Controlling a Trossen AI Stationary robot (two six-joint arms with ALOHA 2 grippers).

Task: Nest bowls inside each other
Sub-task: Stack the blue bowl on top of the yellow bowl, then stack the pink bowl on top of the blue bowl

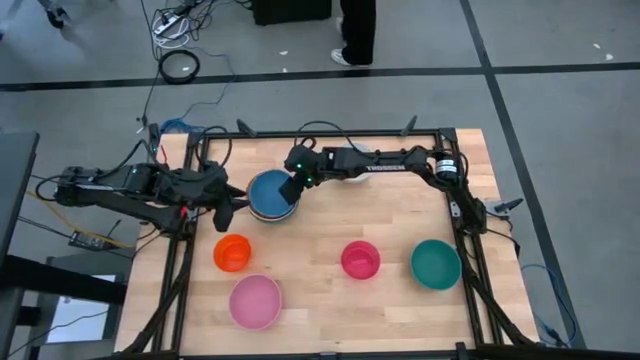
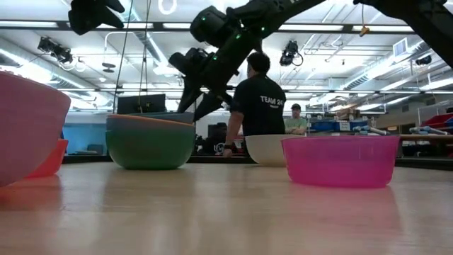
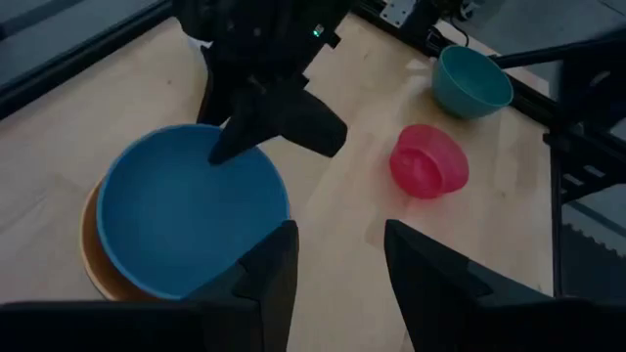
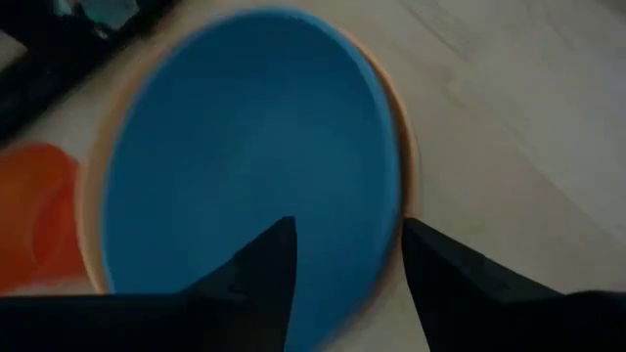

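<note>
A blue bowl (image 1: 268, 193) sits nested in an orange bowl (image 3: 93, 256), which sits in a sage green bowl (image 2: 150, 145) at the far left of the table. My right gripper (image 4: 342, 264) is open. It slants down over the blue bowl's right rim (image 4: 389, 210), with one finger inside the bowl and one outside, and a gap shows on both sides. My left gripper (image 3: 337, 264) is open and holds nothing, just left of the stack (image 1: 232, 208). Standing alone on their bases are a small orange-red bowl (image 1: 232, 252), a pink bowl (image 1: 255, 301), a magenta-red bowl (image 1: 360, 259), a teal bowl (image 1: 436, 263) and a white bowl (image 2: 269, 149).
Black frame rails (image 1: 470, 250) run along the table's sides and far edge. Bare wood (image 1: 310, 290) lies between the pink and magenta-red bowls. Beyond the far edge stands a person in a dark shirt (image 2: 258, 99), and another person sits farther back.
</note>
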